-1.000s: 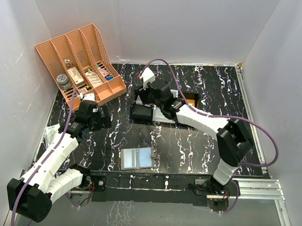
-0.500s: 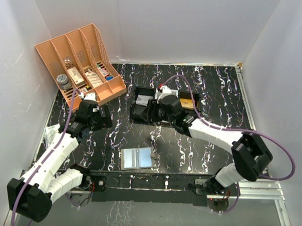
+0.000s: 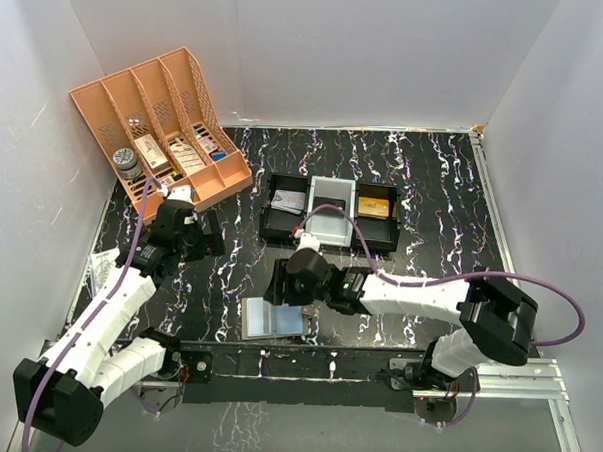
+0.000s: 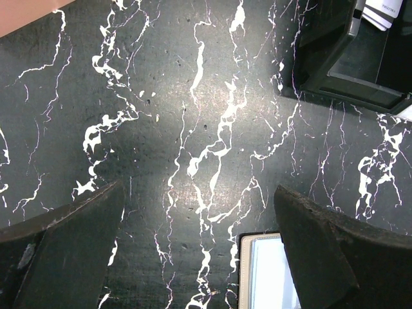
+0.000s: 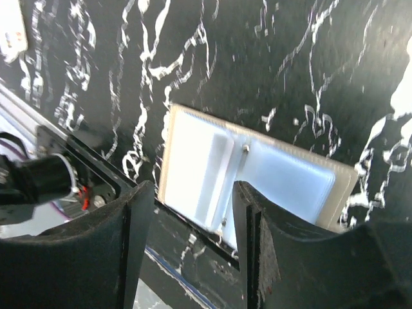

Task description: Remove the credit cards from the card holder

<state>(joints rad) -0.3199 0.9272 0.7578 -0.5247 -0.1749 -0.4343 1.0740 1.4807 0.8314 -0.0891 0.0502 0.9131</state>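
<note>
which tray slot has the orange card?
The rightmost compartment of the black tray holds the orange card; the middle card is black, the left card whitish.

left arm (image 3: 118, 300) folded, left fingers (image 4: 64, 251) wide | right arm (image 3: 419, 291) extended, right fingers (image 5: 90, 251) half-parted

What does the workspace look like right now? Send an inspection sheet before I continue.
Surface: black white-veined table, no spills seen.
Job's things: card holder lies open at the near edge; credit cards lie in the black tray; cards left inside the holder: cannot tell.
Clutter: orange organiser, far left, holding small boxes.
Grippers: left gripper open over bare table; right gripper open above the card holder, holding nothing.
Cables: purple cables along both arms, no snag seen.
Surroundings: white walls; metal rail near right.
</note>
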